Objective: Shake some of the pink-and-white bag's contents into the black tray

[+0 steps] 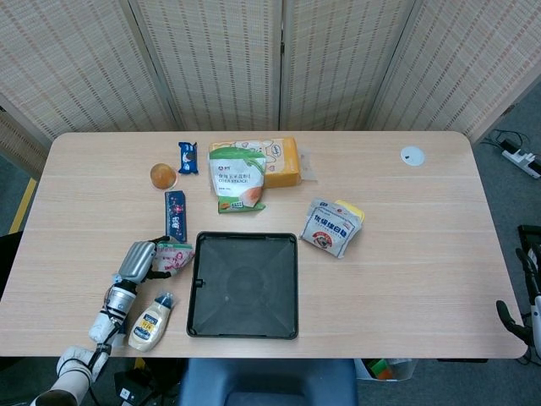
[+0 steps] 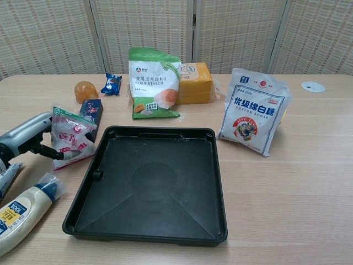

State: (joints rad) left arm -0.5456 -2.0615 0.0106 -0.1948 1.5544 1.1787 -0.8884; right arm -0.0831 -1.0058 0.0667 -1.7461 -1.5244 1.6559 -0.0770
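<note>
So far I have only the grasp, by my reading: my left hand (image 2: 25, 138) has its fingers closed on the pink-and-white bag (image 2: 70, 137), pinching it from the side near the tabletop's left front corner, and the bag sits just beside the left rim of the black tray (image 2: 154, 185), upright or slightly tilted, with its bottom apparently on or barely off the tabletop (image 1: 406, 288) — I cannot tell which. From the head view the bag (image 1: 172, 256) is outside the tray (image 1: 245, 285), close to its far left corner, with my left hand (image 1: 135, 262) to the left of it. The tray's floor looks bare in both views, so I judge nothing has been shaken out yet. I cannot make out whether the bag's top is open. What is left, as I see it, is nearly everything: lift the bag, carry it over the tray, tip its mouth down and shake out a portion, then right it. My right hand shows only in the head view, at the right edge. A squeeze bottle (image 2: 19, 210) lies near the front edge beside my wrist, which I would mind when lifting.
</note>
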